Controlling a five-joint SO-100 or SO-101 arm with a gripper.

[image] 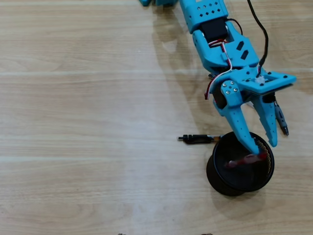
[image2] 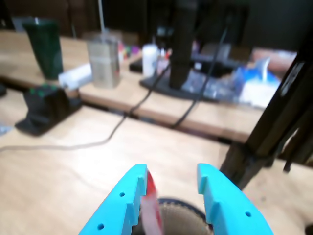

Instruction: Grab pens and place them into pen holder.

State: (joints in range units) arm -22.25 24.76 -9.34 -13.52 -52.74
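1. Overhead view: the blue arm [image: 220, 44] reaches down from the top edge over the wooden table [image: 78, 98], and its gripper [image: 266, 149] hangs over the pen holder [image: 239, 169], a round black cup at lower right.
2. Overhead view: the jaws are spread apart; the red pen [image: 244, 160] lies across the cup's mouth, touching the tip of the left-hand finger.
3. Overhead view: a black pen [image: 198, 139] lies flat on the table just left of the cup's rim. Another dark pen [image: 281, 117] shows beside the right-hand finger.
4. Wrist view: the two blue fingers [image2: 122, 200] stand apart, released, with the red pen [image2: 151, 200] leaning against the inner face of the left one, above the holder's rim [image2: 178, 203].
5. Wrist view: the background is blurred; a cluttered bench [image2: 146, 93] lies beyond.
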